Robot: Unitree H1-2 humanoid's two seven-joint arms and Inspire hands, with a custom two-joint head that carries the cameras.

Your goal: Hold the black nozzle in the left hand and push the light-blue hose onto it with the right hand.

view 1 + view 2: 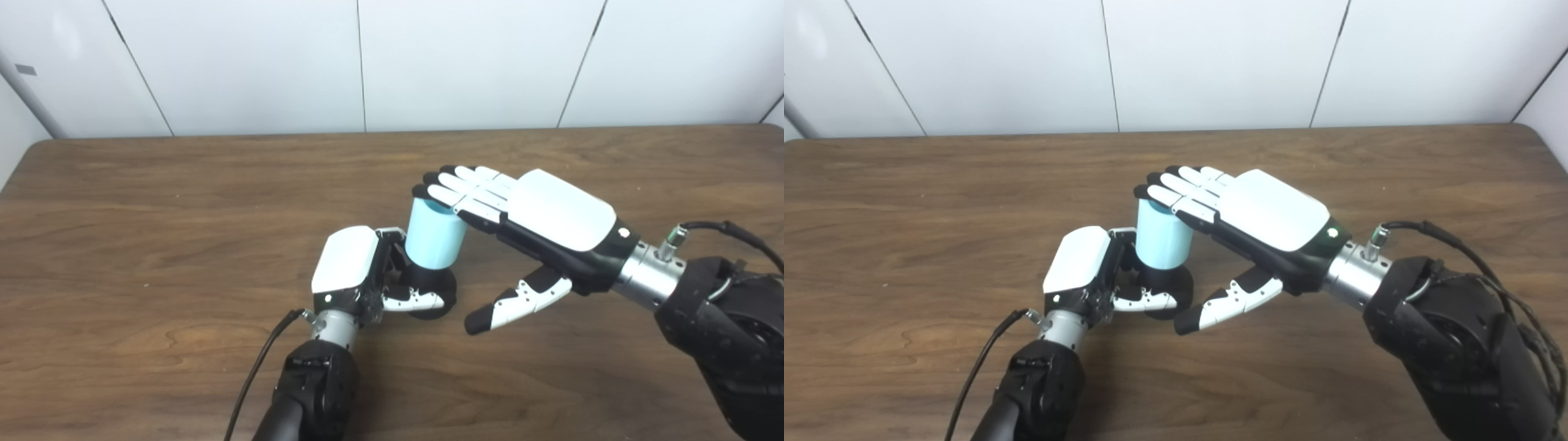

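My left hand (352, 269) grips the nozzle (436, 289); my flat, empty right hand (539, 214) presses the hose (435, 236) down; next, push squarely.

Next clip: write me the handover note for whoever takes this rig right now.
Left hand: shut on the black nozzle, holding it low over the table.
Right hand: open, fingers flat on the top of the hose, thumb hanging free below.
Hose: light blue, standing nearly upright, its lower end on the nozzle.
Done: nozzle gripped, hose placed on it. How far it is seated cannot be seen.
Left: press down with the right hand until the hose is fully home, then check the fit before letting go.
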